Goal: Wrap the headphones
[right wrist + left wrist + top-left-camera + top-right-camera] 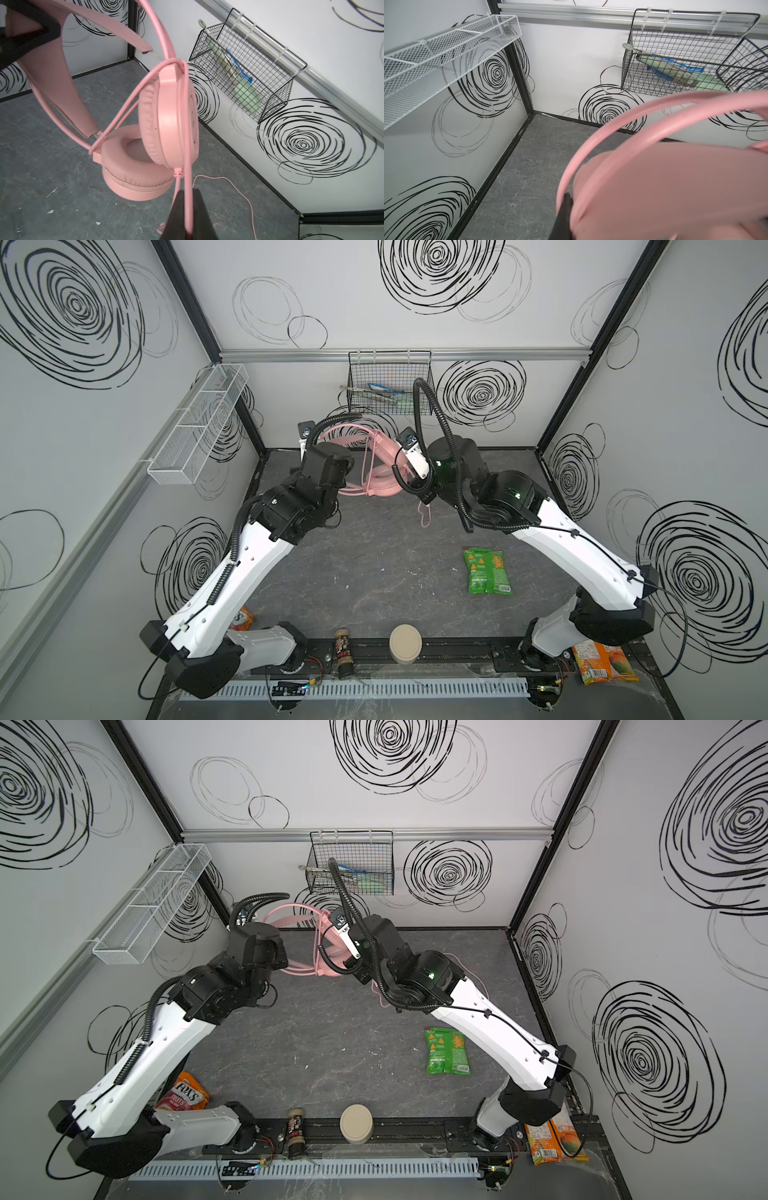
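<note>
The pale pink headphones hang lifted at the back of the table, seen in both top views. My left gripper is shut on the headband; only one black finger shows beside the band. In the right wrist view one earcup stands upright over the other, which also hangs well above the table. The thin pink cable loops over the upright earcup and runs taut down into my right gripper, shut on it. The loose rest of the cable trails on the table.
A black wire basket with tongs hangs on the back wall, close above the headphones. A white mesh shelf lines the left wall. A green snack bag lies at right. A beige round lid, a jar and packets sit along the front.
</note>
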You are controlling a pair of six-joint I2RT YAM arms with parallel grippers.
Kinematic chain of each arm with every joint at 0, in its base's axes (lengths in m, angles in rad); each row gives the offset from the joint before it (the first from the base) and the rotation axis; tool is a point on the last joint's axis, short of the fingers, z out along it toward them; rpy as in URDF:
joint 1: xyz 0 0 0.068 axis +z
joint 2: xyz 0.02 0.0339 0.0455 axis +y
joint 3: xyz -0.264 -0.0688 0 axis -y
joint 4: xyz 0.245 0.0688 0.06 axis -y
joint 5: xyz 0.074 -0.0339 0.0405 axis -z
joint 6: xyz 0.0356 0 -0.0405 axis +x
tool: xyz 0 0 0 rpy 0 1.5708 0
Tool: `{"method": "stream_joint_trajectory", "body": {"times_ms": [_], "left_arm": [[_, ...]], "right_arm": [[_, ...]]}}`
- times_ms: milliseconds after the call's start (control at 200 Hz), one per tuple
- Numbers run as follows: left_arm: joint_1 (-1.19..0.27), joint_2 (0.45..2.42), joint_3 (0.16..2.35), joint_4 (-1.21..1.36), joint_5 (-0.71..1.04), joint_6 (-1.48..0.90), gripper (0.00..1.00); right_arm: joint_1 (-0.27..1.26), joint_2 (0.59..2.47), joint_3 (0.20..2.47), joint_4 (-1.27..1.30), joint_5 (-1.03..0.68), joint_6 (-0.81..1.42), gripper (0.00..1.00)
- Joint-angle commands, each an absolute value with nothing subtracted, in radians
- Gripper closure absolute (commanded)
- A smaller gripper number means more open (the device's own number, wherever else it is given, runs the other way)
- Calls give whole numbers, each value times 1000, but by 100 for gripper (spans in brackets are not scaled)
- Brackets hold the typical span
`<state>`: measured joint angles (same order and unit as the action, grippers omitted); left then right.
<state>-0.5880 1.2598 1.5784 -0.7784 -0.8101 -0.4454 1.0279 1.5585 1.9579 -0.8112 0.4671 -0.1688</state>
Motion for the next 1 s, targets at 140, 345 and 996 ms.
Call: {"method": "stream_joint_trajectory", "body": {"times_ms": [140, 345, 996], "left_arm": [[-604, 1289, 1614, -617, -902, -509, 100], [-580, 1292, 1601, -609, -899, -535, 100], [-552, 1290, 1651, -522, -967, -438, 100]], "right_arm": [[1052, 1589, 1978, -934, 464, -76, 92], [1051, 1609, 1966, -963, 522, -94, 95], [1072, 1610, 1980, -998, 671, -160, 93]]}}
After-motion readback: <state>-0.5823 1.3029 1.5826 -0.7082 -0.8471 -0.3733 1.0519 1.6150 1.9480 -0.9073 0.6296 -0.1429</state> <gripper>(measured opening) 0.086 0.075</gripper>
